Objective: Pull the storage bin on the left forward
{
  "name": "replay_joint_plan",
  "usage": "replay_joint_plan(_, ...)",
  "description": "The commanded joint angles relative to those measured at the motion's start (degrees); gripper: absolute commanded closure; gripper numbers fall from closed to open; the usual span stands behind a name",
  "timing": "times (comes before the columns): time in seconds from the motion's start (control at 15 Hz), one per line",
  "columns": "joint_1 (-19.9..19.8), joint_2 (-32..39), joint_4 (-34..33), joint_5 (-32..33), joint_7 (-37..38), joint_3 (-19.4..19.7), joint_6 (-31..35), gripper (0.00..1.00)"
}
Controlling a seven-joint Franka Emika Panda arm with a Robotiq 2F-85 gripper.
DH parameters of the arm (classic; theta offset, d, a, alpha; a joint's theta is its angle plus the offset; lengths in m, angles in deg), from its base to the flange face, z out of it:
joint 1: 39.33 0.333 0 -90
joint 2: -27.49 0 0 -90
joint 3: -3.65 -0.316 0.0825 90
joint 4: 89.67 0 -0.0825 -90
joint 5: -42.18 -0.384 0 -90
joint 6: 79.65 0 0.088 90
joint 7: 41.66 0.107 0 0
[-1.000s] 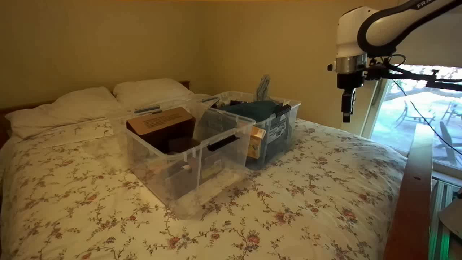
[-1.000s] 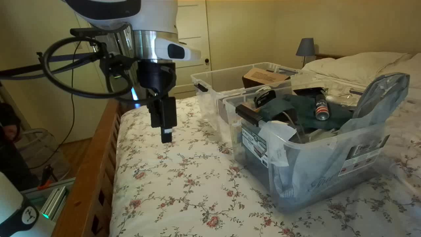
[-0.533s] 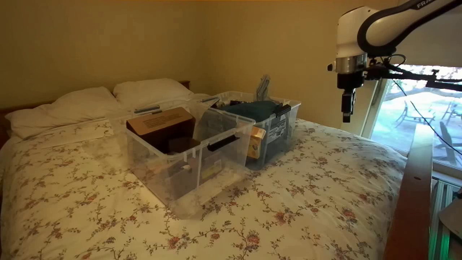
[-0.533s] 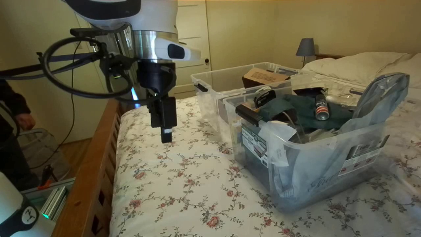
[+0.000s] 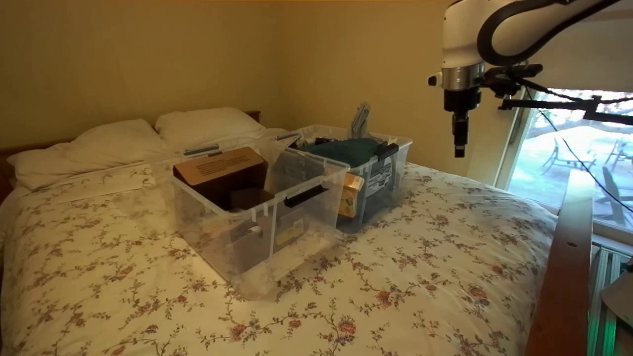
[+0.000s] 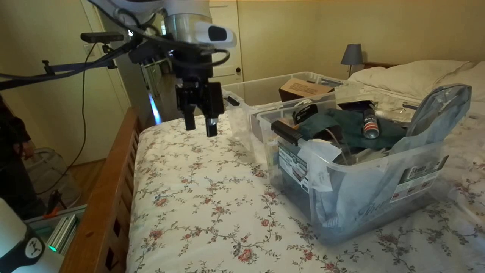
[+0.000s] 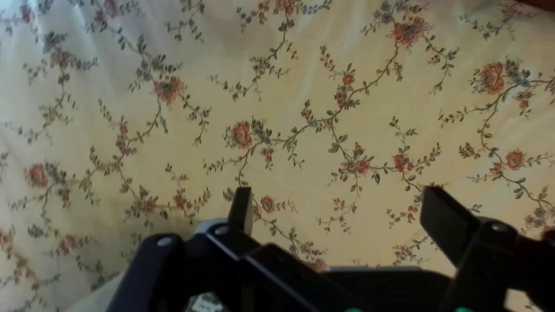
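Observation:
The storage bin (image 5: 259, 242) is a large clear tub holding a brown cardboard box (image 5: 222, 168) and dark items. It sits on the bed, and a black handle (image 5: 306, 196) is on its near end. In an exterior view the bin (image 6: 242, 117) stands partly behind the similar tub. My gripper (image 5: 460, 151) hangs in the air above the bed, apart from both tubs. It points down, open and empty, with both fingers apart in an exterior view (image 6: 201, 129). In the wrist view the open gripper (image 7: 334, 190) is over the floral bedcover; the bin cannot be made out there.
A similar clear tub (image 6: 341, 197) with teal-blue contents stands close beside the bin. A wooden bed rail (image 6: 102, 182) runs along the bed's foot. Pillows (image 5: 207, 126) lie at the far end. A person (image 6: 15, 159) stands beyond the rail. The bedcover (image 5: 435, 257) is floral.
The arm has moved up and somewhat toward the bins. The gripper has turned, so two separated fingers now show. The person beyond the rail has shifted. The bins have not moved.

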Motion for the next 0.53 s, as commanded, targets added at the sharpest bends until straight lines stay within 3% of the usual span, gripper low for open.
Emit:
replay_joint_plan(0.0, 2.71, 10.05, -13.92, 3.95, -4.68, -2.4, -3.95, 0.0)
replay_joint_plan(0.47, 5.42, 27.71, -35.64, 5.66, -21.69, -4.48, -2.76, 0.0)
